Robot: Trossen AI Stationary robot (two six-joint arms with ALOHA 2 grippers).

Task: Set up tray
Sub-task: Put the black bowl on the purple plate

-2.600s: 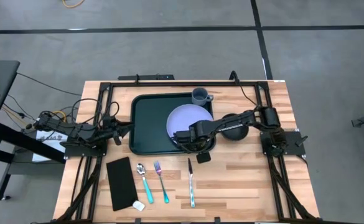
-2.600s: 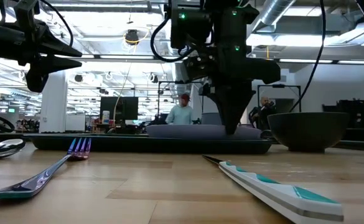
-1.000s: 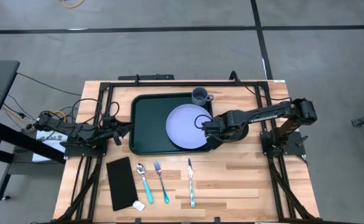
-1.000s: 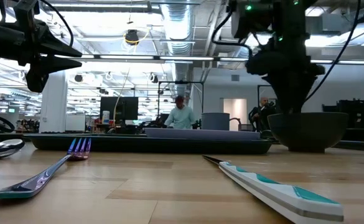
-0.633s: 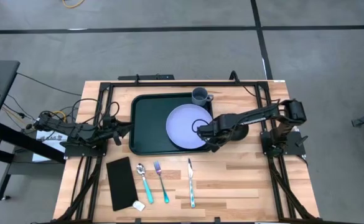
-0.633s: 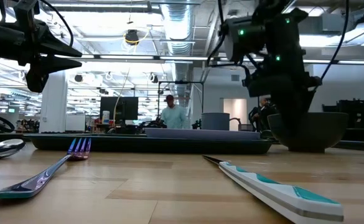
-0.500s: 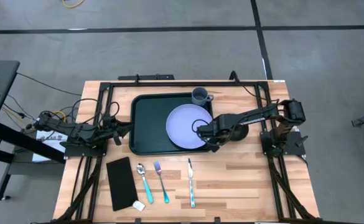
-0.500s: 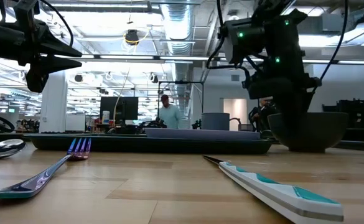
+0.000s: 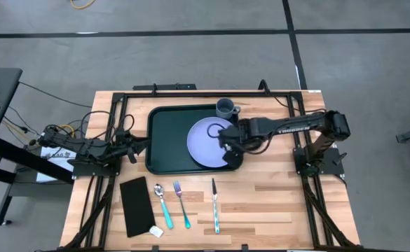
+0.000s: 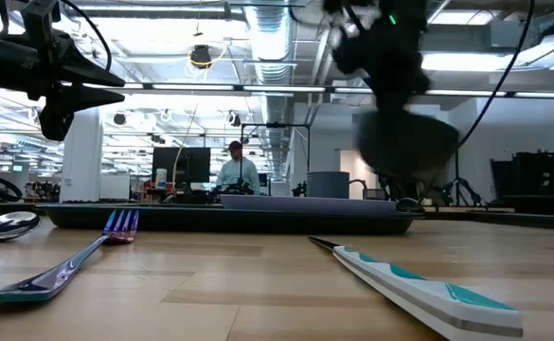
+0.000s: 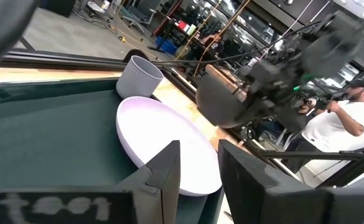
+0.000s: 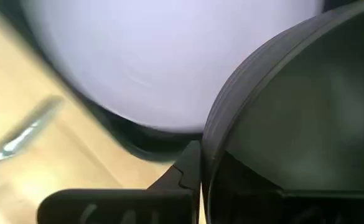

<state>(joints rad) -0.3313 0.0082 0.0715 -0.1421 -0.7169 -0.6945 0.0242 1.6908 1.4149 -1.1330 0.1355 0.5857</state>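
The dark green tray (image 9: 168, 140) lies at the table's far middle. A lavender plate (image 9: 206, 143) lies in its right half and a grey cup (image 9: 225, 108) stands in its far right corner. My right gripper (image 9: 227, 136) is shut on a dark bowl (image 10: 404, 142) over the plate's right edge; the bowl also shows in the left wrist view (image 11: 222, 99). My left gripper (image 9: 132, 148) waits open and empty just left of the tray. My right gripper holds the bowl by its rim (image 12: 211, 146). One finger (image 12: 185, 171) lies against the outside of the wall; the other is lost against the dark inside. The bowl is lifted clear of the table, above the tray's right edge.
A black napkin (image 9: 136, 205), a spoon (image 9: 161, 203), a fork (image 9: 181, 203) and a knife (image 9: 215, 206) lie in a row on the near part of the table. A small white thing (image 9: 155, 231) lies by the napkin's near corner. Bare wood shows right of the tray.
My right gripper has lifted the dark bowl off the table right of the tray and carried it up and toward the table's left, over the plate's right edge. The bowl stood on the wood half a second ago; it now hangs clear.
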